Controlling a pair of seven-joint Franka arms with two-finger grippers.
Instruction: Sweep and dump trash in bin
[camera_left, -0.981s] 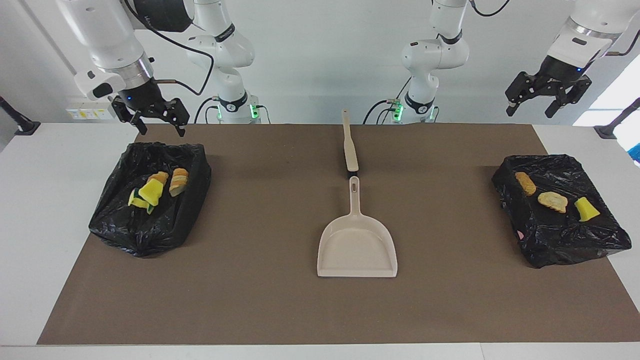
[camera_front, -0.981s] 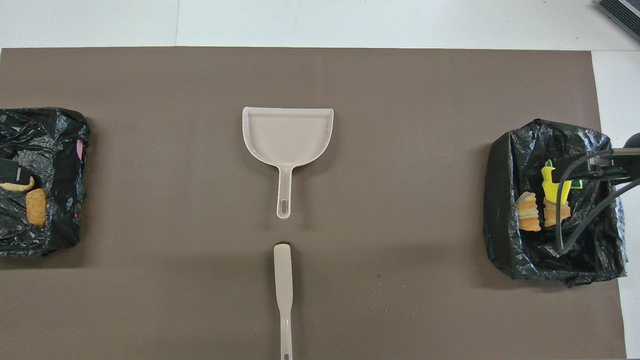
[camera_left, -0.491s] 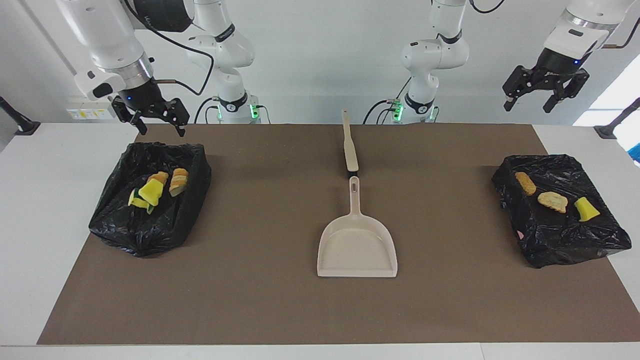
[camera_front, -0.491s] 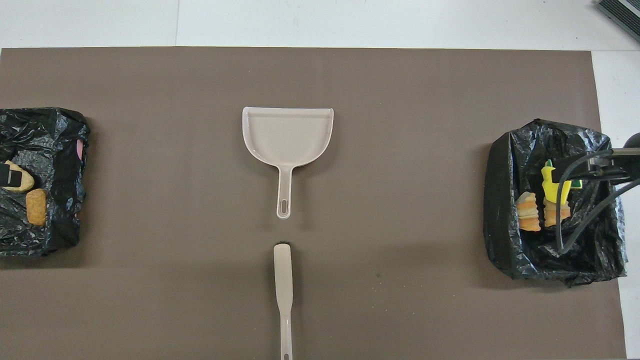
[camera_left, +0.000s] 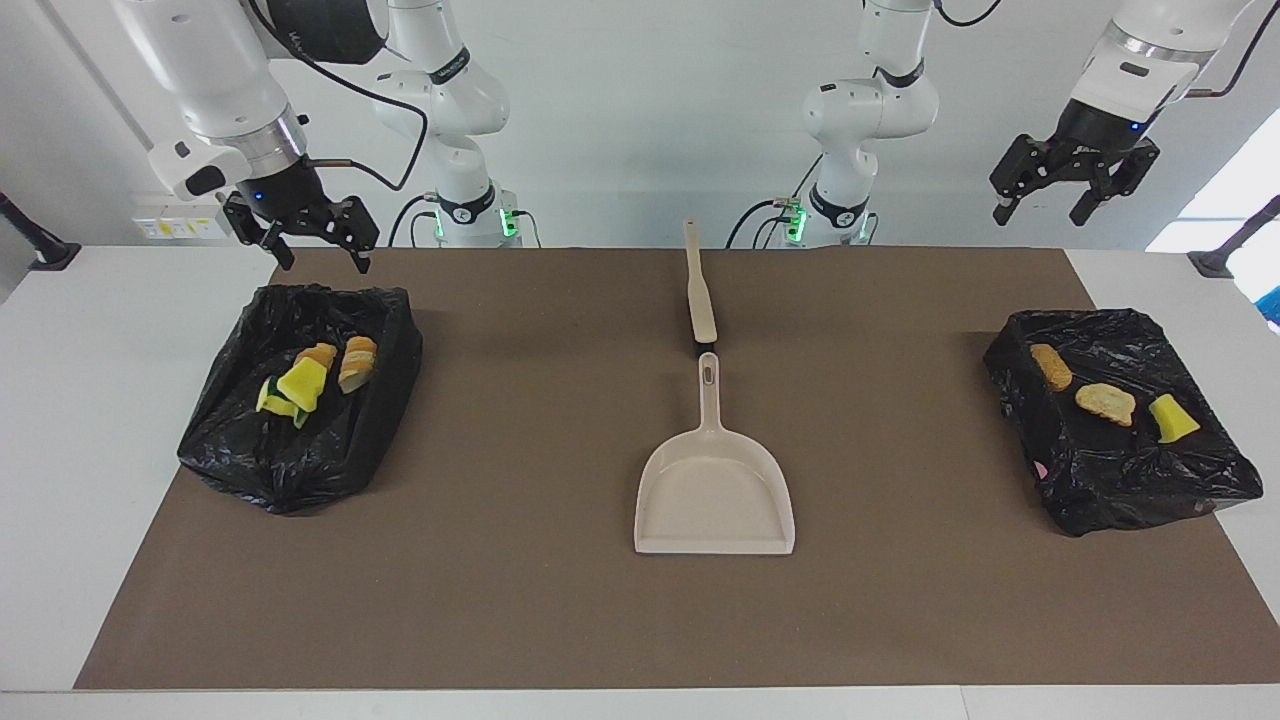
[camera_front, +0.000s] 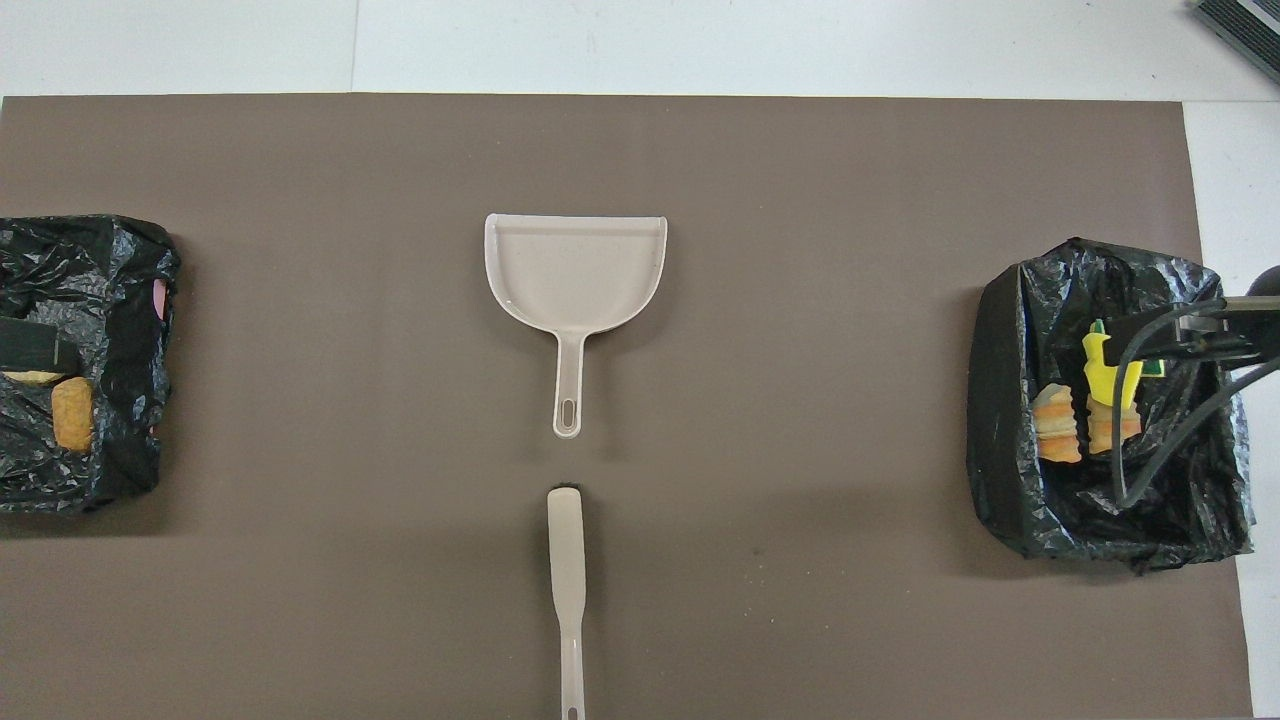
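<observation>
**Trash in both bins, tools laid down, both arms raised**

From the facing view I see the beige plastic dustpan (camera_left: 715, 490) lying flat mid-mat, its mouth turned away from the robots and its handle toward them. The slim beige brush (camera_left: 699, 285) lies in line with that handle, nearer the robots. I read that as both tools parked where either arm can reach them. The trash is off the brown mat (camera_left: 560, 600). Yellow sponge chunks and bread-like scraps (camera_left: 318, 378) rest in the black-bagged bin at the right arm's end (camera_left: 300, 400). Three more scraps (camera_left: 1105, 402) sit on the black-bagged bin at the left arm's end (camera_left: 1120, 420). I judge the sweeping done. The right gripper (camera_left: 315, 250) hangs high over its bin, jaws spread and empty. The left gripper (camera_left: 1040, 198) is up high, well above its bin, jaws spread and empty too.

In the overhead view the dustpan (camera_front: 575, 270) and brush (camera_front: 567, 580) line up on the mat's middle. The right arm's cabling crosses over its bin (camera_front: 1010, 400), partly hiding the scraps (camera_front: 1058, 425). A dark part of the left gripper (camera_front: 25, 347) covers part of the other bin (camera_front: 120, 300).
</observation>
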